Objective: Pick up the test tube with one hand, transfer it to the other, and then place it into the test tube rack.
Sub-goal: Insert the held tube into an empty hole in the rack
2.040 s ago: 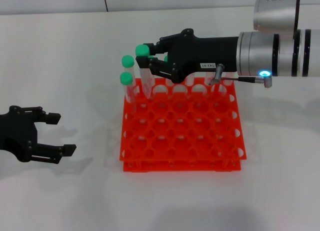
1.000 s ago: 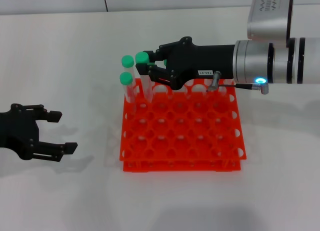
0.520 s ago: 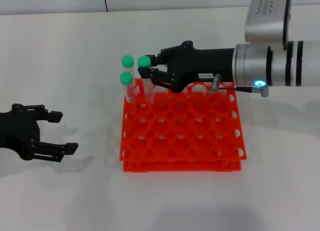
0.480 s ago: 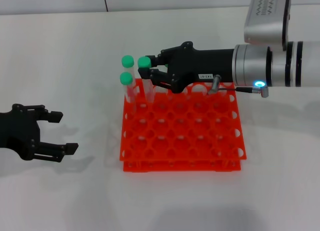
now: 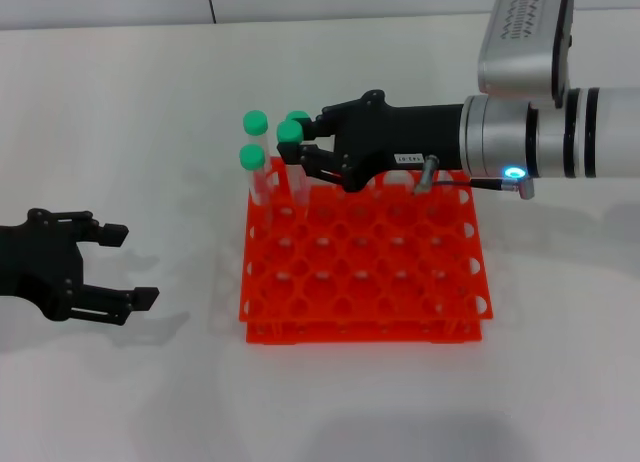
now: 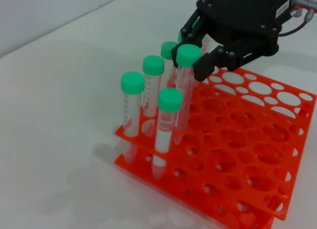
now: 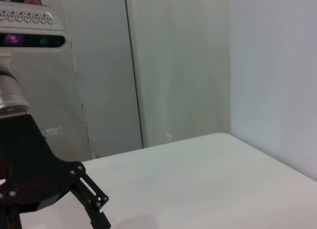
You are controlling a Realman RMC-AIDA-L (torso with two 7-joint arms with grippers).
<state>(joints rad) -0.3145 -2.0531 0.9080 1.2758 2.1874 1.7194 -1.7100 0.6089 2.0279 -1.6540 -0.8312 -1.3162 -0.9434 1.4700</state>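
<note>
My right gripper (image 5: 305, 152), the one with the white label, reaches over the far left corner of the red-orange rack (image 5: 362, 257). Its fingers are spread a little, on either side of the green-capped tube (image 5: 292, 162) just below the cap; I cannot tell whether they touch it. The tube stands nearly upright with its lower end in a rack hole, beside other green-capped tubes (image 6: 132, 110). My left gripper (image 5: 120, 267) is held wide open above the white table (image 5: 120, 102), well apart from the rack.
</note>
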